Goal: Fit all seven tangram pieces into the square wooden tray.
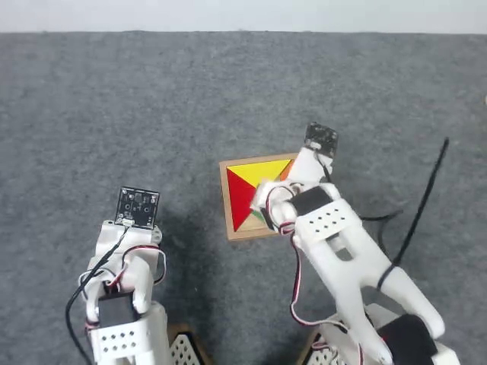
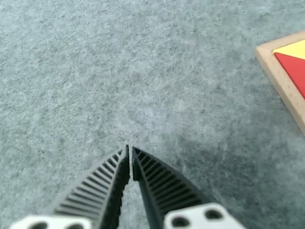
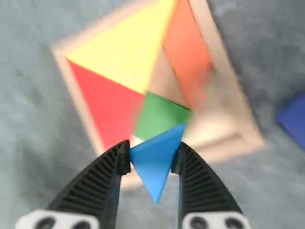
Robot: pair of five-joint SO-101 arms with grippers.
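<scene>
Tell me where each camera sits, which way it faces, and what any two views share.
High view: fixed overhead, looking down on the grey mat and wooden tray; left arm and right arm show.
Left wrist view: on the left arm's wrist, facing the mat; the shut left gripper shows.
Right wrist view: on the right arm's wrist, facing the tray; the right gripper holds a blue triangle.
Shared: all three show the tray's red piece and yellow piece.

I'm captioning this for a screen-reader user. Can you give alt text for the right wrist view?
The right pincer grips a light blue triangle over the edge of the square wooden tray, which holds yellow, red, orange and green pieces. A dark blue piece lies on the grey carpet beside the tray.
</scene>
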